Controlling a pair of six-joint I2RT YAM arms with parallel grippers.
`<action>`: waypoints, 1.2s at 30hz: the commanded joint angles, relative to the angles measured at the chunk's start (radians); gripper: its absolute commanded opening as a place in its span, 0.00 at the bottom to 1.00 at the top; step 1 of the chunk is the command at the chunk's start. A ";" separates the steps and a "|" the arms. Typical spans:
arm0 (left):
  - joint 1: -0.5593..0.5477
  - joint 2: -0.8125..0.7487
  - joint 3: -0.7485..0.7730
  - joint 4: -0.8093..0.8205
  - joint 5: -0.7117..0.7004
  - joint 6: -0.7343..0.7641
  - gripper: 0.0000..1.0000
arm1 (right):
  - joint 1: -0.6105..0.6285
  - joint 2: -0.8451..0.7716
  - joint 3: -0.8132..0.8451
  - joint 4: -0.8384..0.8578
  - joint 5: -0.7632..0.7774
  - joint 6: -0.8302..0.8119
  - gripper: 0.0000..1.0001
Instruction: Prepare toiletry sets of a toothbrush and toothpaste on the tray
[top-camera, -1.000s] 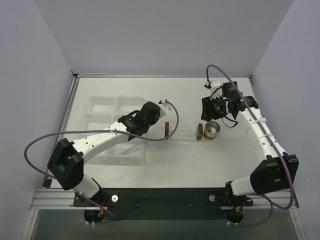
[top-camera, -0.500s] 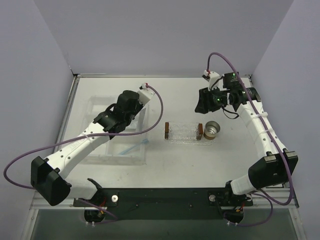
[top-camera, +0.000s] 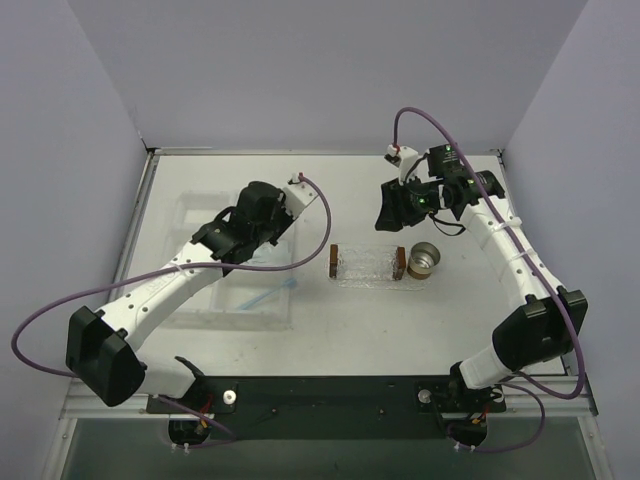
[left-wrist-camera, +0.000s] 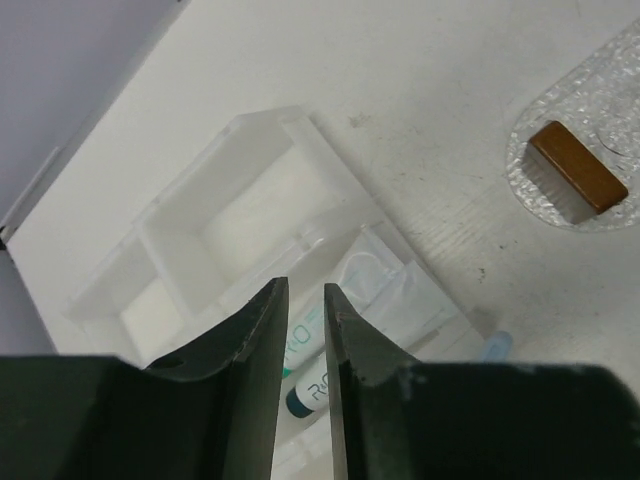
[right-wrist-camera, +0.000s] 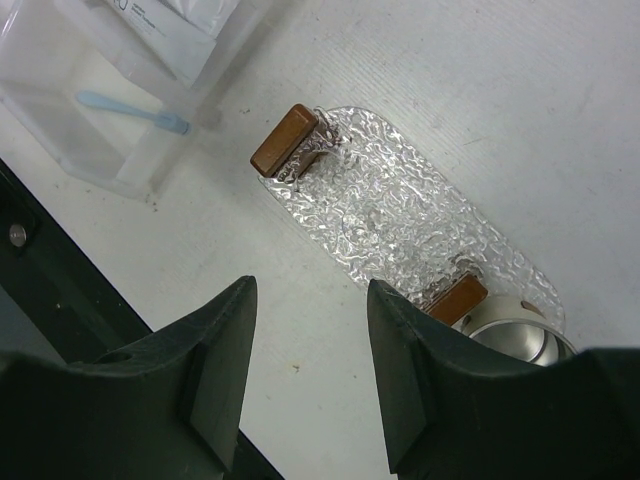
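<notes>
Two empty pairs: left fingers (left-wrist-camera: 250, 370) barely parted; right fingers (right-wrist-camera: 215, 370) spread wider, touching nothing.

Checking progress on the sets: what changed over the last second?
The left gripper rose higher over the clear box; the right gripper shifted left. Both jaws stand open, empty. The tray, toothbrush and metal cup stayed put.

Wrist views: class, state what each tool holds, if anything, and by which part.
Nothing is held: the left tool and the right tool both have empty jaws.
</notes>
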 joint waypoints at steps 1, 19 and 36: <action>0.004 0.025 -0.028 0.012 0.165 0.006 0.34 | -0.002 -0.003 -0.006 -0.012 0.001 -0.017 0.44; -0.124 0.236 -0.091 0.021 -0.059 -0.075 0.69 | -0.002 0.025 -0.046 -0.006 0.042 -0.039 0.44; -0.128 0.313 -0.120 0.063 -0.139 -0.098 0.70 | -0.005 0.034 -0.057 -0.003 0.048 -0.034 0.44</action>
